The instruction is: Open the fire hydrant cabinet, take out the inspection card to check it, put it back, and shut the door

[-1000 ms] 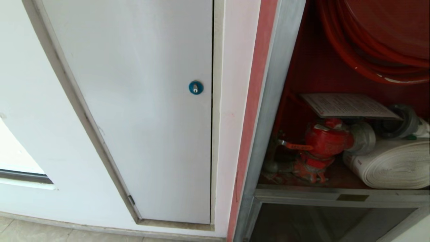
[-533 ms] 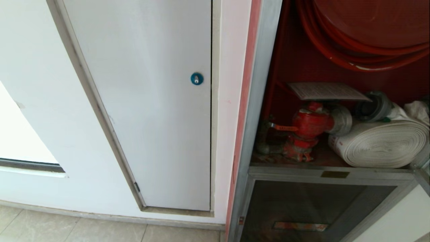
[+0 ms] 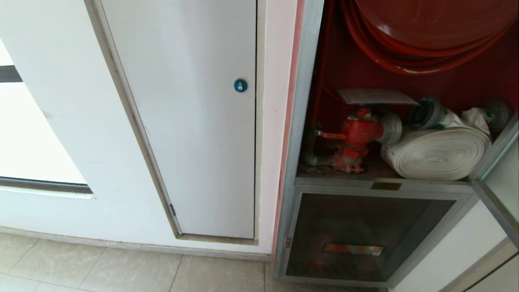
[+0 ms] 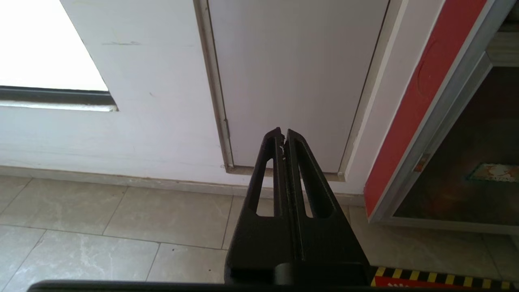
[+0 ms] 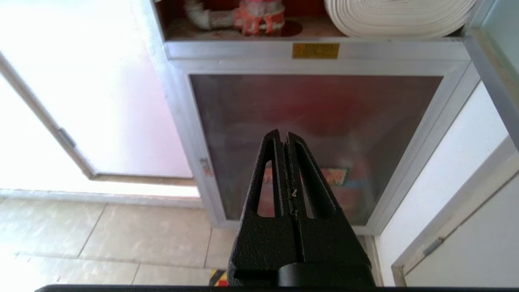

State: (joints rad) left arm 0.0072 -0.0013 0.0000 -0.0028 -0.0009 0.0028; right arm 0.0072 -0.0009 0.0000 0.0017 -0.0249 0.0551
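Red paint lines the inside of the fire hydrant cabinet, which fills the head view from 12 to 4 o'clock and stands open. The inspection card lies flat on top of the red valve on the cabinet's shelf, at about 2 o'clock. Just beside the valve, toward 3 o'clock, sits the white rolled hose, and above both hangs the red hose reel at 1 o'clock. The door shows only as a strip of silver frame and glass along the edge at 3 to 4 o'clock, swung away from the opening. Below the shelf is the lower glass panel with a red label, at 5 o'clock. A white panel with a round blue lock fills the middle of the view, and tiled floor runs along 6 to 8 o'clock.

Neither arm shows in the head view. The left gripper has its jaws closed on nothing and points toward the foot of the white panel. The right gripper likewise has its jaws closed and empty, pointing at the lower glass panel.
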